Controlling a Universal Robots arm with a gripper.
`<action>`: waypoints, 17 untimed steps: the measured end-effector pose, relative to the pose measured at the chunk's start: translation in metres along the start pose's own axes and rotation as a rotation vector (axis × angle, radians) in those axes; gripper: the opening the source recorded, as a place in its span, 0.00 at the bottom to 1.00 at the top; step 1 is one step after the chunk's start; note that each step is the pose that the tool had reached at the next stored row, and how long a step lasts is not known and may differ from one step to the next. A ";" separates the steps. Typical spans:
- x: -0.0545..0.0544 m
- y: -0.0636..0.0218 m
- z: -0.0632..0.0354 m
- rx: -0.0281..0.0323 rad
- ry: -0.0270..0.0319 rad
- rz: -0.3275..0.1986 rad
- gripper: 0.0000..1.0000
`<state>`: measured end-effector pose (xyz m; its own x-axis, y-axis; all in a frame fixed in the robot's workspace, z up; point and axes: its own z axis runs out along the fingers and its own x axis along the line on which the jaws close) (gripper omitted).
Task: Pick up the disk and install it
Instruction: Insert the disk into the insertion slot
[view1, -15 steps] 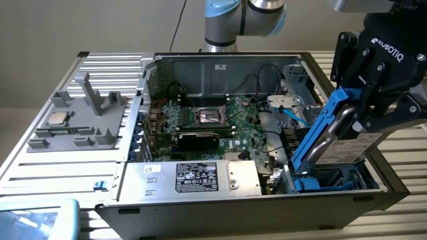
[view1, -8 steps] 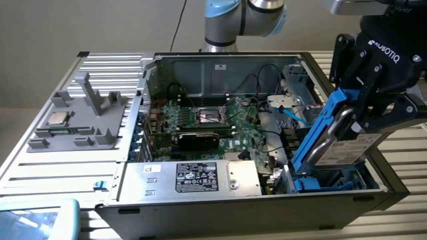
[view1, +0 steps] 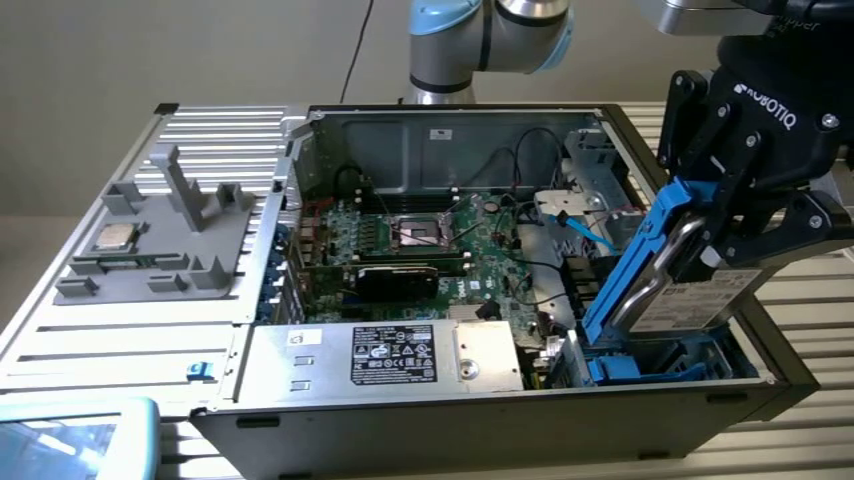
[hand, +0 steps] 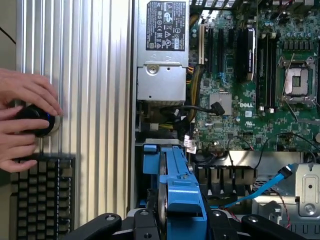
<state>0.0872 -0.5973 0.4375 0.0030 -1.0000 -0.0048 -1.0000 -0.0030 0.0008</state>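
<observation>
Jaws of the ROBOTIQ-marked gripper (view1: 738, 248) clamp the disk (view1: 663, 302), tilted over the case (view1: 467, 425)

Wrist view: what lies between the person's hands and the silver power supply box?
In the wrist view: bare ribbed metal tabletop, then the case's wall, between the hands and the power supply box.
</observation>
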 end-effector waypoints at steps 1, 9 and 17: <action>0.000 0.0000 0.0000 0.0000 0.0000 0.000 0.37; -0.002 0.0000 0.0031 0.0054 0.0000 0.000 0.37; -0.002 0.0006 0.0057 0.0074 0.0001 0.003 0.37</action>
<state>0.0866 -0.5953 0.4318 -0.0005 -1.0000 -0.0047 -1.0000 0.0005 -0.0066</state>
